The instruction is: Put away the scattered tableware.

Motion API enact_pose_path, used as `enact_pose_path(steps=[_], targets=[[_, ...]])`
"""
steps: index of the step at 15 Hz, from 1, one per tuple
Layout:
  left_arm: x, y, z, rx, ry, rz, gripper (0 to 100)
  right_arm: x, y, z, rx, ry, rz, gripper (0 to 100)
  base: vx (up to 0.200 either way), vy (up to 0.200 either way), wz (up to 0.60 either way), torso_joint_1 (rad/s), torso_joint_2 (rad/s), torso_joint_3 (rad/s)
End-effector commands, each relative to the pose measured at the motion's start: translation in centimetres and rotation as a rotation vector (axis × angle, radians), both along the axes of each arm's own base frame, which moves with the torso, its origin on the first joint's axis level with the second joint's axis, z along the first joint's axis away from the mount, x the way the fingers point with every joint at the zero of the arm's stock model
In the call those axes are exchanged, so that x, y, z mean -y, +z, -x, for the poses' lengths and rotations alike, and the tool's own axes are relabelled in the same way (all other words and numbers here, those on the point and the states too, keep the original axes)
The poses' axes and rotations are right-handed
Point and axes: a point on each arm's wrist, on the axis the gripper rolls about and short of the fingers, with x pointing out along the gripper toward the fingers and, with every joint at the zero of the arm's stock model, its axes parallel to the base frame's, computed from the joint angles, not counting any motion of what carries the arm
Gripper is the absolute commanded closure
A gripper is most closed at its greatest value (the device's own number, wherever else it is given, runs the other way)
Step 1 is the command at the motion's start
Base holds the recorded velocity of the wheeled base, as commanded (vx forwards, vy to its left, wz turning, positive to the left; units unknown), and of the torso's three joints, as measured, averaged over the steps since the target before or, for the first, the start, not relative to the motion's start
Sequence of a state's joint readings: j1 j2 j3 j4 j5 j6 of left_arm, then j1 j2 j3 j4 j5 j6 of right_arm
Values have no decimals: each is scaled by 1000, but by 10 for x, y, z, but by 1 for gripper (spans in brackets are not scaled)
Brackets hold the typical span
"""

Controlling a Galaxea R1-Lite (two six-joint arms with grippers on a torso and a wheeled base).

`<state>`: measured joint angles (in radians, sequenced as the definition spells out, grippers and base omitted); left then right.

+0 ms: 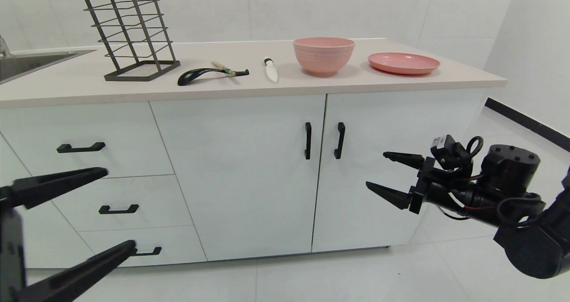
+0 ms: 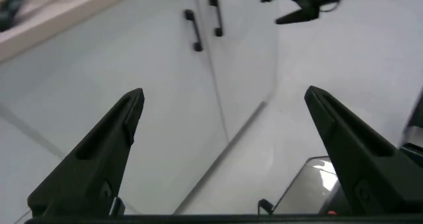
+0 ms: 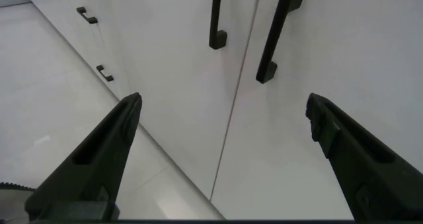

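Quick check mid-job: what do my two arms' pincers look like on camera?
Both are matte black. The left pincer has two long, tapered fingers ending in points. The right pincer has the same wedge shape on a cross bracket, backed by a round wrist housing, looped black cables and a small pale label.

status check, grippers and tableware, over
Left gripper open, empty, by the drawers. Right gripper open, empty, by the cabinet doors. Bowl, plate, spoon, knife untouched on counter. No obstruction seen.
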<state>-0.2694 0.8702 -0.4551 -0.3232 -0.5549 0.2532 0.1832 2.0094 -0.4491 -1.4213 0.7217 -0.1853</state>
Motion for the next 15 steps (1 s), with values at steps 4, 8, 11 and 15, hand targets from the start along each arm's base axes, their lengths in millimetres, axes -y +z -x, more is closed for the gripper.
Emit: enact_pose_path(steps=[4,8,11,15], targets=[[62,-51,-99,-139,-198,-122,0,-2,2,-9,43,11,8,0,0,0,0,0,0,0],[97,-64,-137,-141,-267,-116,0,-9,-6,-33,68,118,-5,0,0,0,0,0,0,0],[127,-70,-167,-90,-349,-87,0,-17,-8,-50,100,138,-10,0,0,0,0,0,0,0],[168,-90,-176,-121,-473,-100,0,-33,-18,-79,142,172,-19,0,0,0,0,0,0,0]])
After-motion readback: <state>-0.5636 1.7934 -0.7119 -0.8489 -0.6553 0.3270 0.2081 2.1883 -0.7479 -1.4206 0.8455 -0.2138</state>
